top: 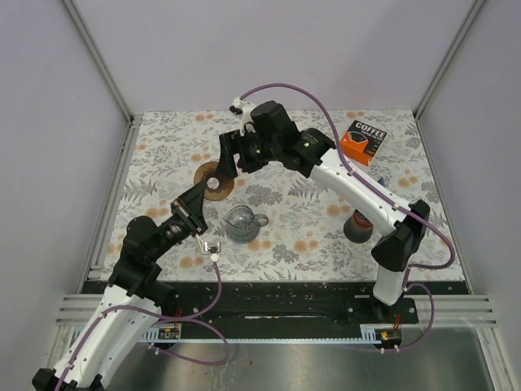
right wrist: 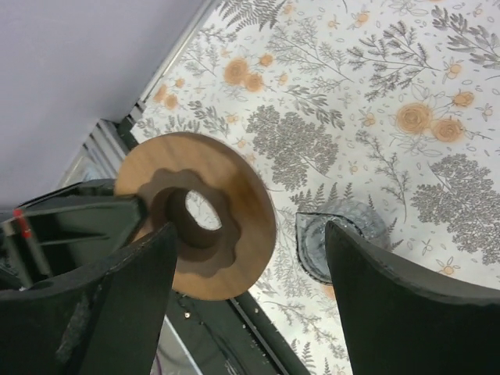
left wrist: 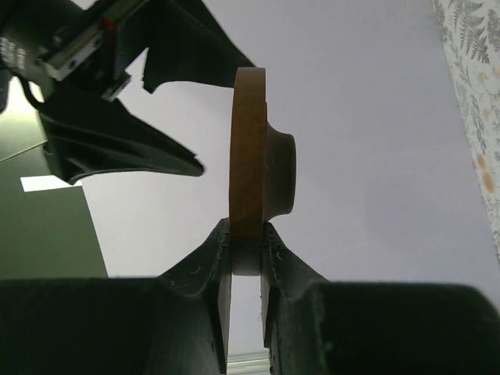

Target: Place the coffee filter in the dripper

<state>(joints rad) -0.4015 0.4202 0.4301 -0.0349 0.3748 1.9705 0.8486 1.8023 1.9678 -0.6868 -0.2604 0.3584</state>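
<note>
Dripper, a single clear glass one, stands mouth up near the middle of the table, its handle pointing right. The table wears a cloth printed with grey ferns and orange flowers, and plain pale walls on metal rails close it in on three sides. There are two arms, one wooden ring, one orange-and-black box marked COFFEE at the far right, and one dark vessel by the right arm. The left gripper is clamped on the ring's rim and holds it in the air beyond the dripper. In the left wrist view the ring stands on edge, its hub turned right. The right gripper hangs just above the ring, fingers spread wide and touching nothing.
</note>
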